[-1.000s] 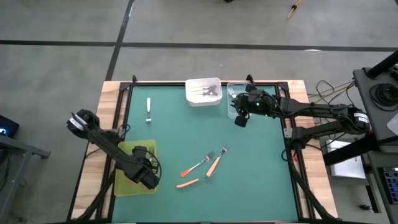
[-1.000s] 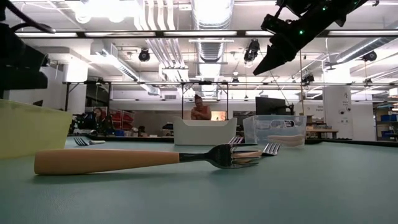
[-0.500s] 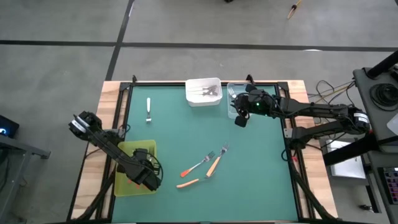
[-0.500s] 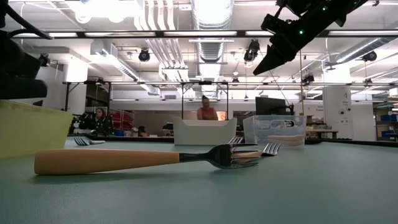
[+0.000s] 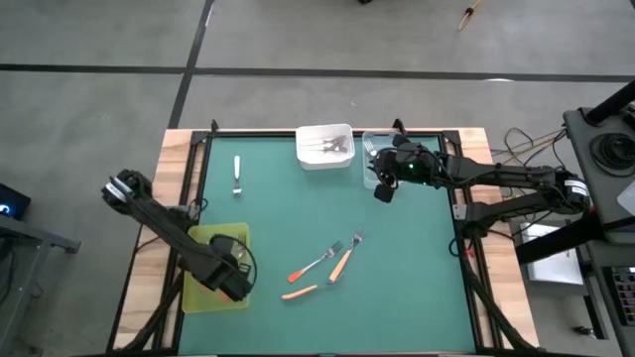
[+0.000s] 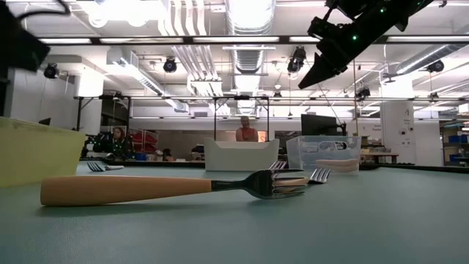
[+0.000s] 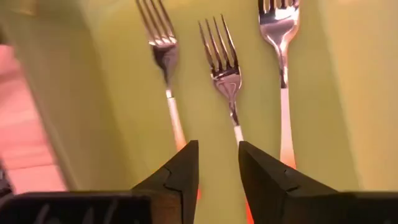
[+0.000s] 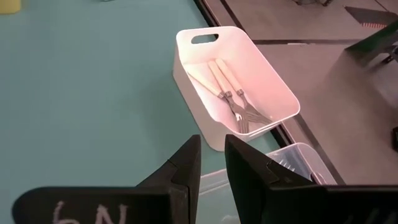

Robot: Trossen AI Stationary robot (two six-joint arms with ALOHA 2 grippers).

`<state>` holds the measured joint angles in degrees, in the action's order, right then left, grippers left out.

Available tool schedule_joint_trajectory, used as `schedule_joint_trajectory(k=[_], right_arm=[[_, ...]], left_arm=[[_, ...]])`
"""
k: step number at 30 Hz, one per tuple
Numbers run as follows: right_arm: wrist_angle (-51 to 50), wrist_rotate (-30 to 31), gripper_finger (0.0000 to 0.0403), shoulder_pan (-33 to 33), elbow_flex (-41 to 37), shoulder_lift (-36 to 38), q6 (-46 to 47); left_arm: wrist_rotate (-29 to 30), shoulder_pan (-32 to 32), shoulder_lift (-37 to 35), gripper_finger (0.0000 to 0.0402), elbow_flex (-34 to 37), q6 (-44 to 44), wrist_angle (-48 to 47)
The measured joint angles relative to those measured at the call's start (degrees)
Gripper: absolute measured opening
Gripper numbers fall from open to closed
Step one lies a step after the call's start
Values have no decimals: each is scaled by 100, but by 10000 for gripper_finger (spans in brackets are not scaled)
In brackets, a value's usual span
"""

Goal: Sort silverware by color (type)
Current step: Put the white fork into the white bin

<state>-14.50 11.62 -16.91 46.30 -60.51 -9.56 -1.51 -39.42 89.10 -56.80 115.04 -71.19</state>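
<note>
The left gripper (image 7: 216, 167) hangs inside the yellow-green plastic tray (image 5: 196, 295) at the table's near left corner, its fingers slightly spread and holding nothing, above three red-orange-handled metal forks (image 7: 225, 73) lying side by side between the tray walls. The right gripper (image 5: 383, 192) hovers beside the clear plastic bin (image 5: 371, 149), fingers narrowly parted, empty. The white plastic tray (image 8: 271, 91) holds pale-handled forks. Three orange-handled forks (image 5: 337, 262) and one white-handled fork (image 5: 237, 176) lie on open green table (image 5: 397, 288).

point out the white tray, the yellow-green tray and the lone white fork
white tray (image 5: 324, 158), high view, on its near wall
yellow-green tray (image 5: 198, 297), high view, on its bare corner
white fork (image 5: 237, 176), high view, mid handle
</note>
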Motion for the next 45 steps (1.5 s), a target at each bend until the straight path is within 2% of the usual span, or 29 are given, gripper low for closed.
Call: schedule_joint_trajectory(k=[5,8,11,14,18,23,27,31,37,41,45], right_arm=[[86,0,63,0,0,-2,13],[301,0,63,0,0,-2,10],[451,0,63,0,0,0,-64],[496,0,63,0,-16,-2,-175],[507,0,63,0,-37,-2,-247],[620,-2,63,0,-37,-2,-194],[600,0,63,0,-42,-2,105],[584,0,63,0,-42,-2,435],[582,-4,63,61,-44,-2,1365],[575,-166,63,295,-38,-2,1924],[588,-250,63,756,54,-2,2353]], left_arm=[[506,41,-765,107,-399,-502,-299],[1285,154,-1198,107,-469,-582,-334],[2360,324,-1532,105,-480,-920,-262],[3205,626,-1802,99,-508,-1753,34],[3618,1298,-2092,87,-504,-3584,841],[3466,2328,-2298,78,-502,-6434,2122],[2967,3067,-2330,77,-496,-7817,2411],[2777,3689,-2253,77,-473,-8581,2411],[2745,4300,-2090,77,-461,-9336,2427],[2484,4533,-2007,77,-454,-9905,2635],[2270,4554,-1983,77,-361,-10432,3236]])
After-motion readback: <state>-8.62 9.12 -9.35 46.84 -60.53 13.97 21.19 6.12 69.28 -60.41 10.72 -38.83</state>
